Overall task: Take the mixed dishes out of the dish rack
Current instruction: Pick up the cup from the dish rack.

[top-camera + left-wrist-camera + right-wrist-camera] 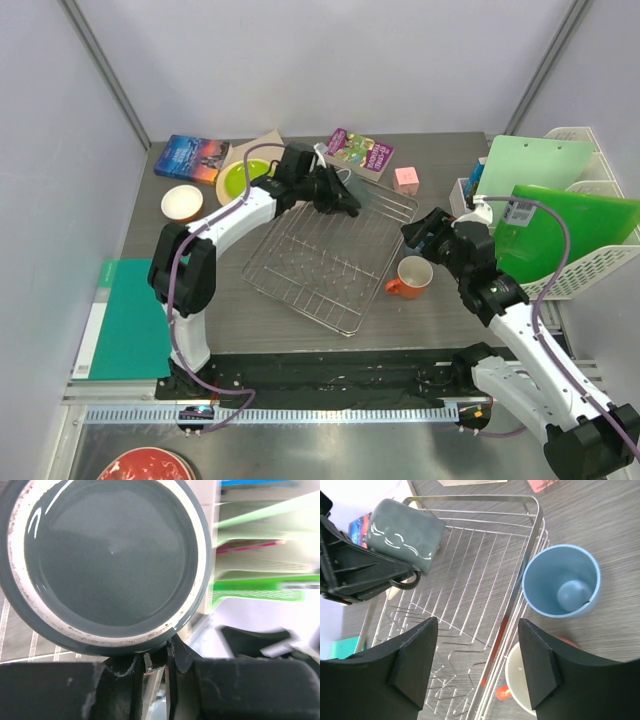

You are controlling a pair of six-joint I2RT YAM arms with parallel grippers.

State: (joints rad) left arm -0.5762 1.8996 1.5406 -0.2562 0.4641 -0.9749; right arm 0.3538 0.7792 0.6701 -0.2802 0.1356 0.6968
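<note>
Nothing legible: print on the blue book (192, 157) and purple book (360, 152) beyond the left gripper (345, 202), and the white label (517, 212) beside the right gripper (416, 232), blurs (too small).

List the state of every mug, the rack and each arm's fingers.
Dark grey mug: tipped sideways, held by handle.
Light blue mug: upright on table.
Orange mug: upright on table.
Dish rack: no dishes seen inside.
Left fingers: shut on mug handle.
Right fingers: open, holding nothing.

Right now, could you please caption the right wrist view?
Open fingers above blue mug; grey mug held over dish rack.
</note>
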